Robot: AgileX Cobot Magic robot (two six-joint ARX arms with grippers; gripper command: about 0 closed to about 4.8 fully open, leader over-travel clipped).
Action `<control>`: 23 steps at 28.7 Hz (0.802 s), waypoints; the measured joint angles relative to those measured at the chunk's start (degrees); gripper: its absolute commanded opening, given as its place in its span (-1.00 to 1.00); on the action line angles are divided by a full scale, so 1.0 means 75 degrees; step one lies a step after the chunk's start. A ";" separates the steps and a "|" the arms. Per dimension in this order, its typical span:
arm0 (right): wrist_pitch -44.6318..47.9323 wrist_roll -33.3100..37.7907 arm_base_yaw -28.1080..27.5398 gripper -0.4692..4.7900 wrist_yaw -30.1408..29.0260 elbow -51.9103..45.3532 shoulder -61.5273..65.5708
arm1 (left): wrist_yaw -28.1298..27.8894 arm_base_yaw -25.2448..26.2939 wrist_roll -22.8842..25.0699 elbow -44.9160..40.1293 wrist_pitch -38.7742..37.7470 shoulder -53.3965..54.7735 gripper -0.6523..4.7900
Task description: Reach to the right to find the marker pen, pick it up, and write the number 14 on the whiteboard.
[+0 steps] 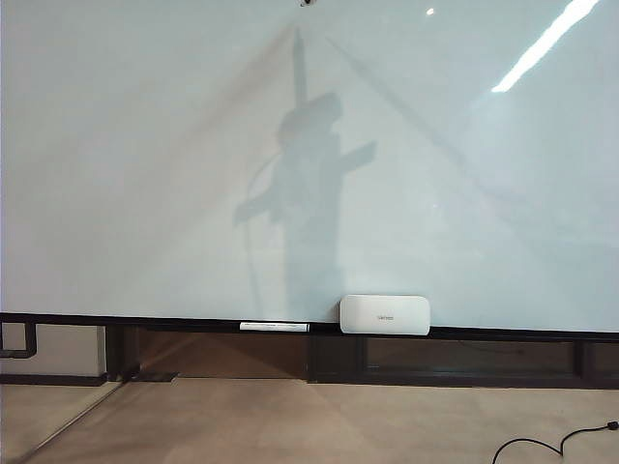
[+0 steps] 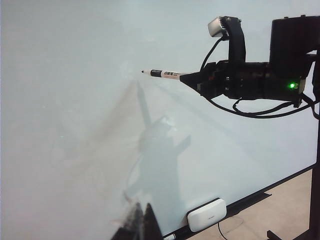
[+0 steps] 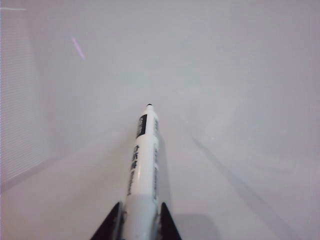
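Right gripper (image 3: 139,227) has its fingers (image 3: 111,226) clamped on the marker pen (image 2: 165,74), tip just off the still-blank whiteboard (image 1: 145,145). Touch down gently and squarely; left gripper can't be judged.

The right arm (image 2: 260,80) is matte black and blocky, tapering to a pointed right gripper (image 2: 187,77). A green light (image 2: 291,86) glows on it; black cables (image 2: 250,111) loop beneath; a grey-faced camera (image 2: 218,26) rides above.
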 measured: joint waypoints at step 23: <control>0.0353 -0.0219 -0.0003 -0.83 0.0198 0.0003 0.0000 | 0.0344 0.0000 0.0003 0.0015 0.0076 -0.0003 -0.78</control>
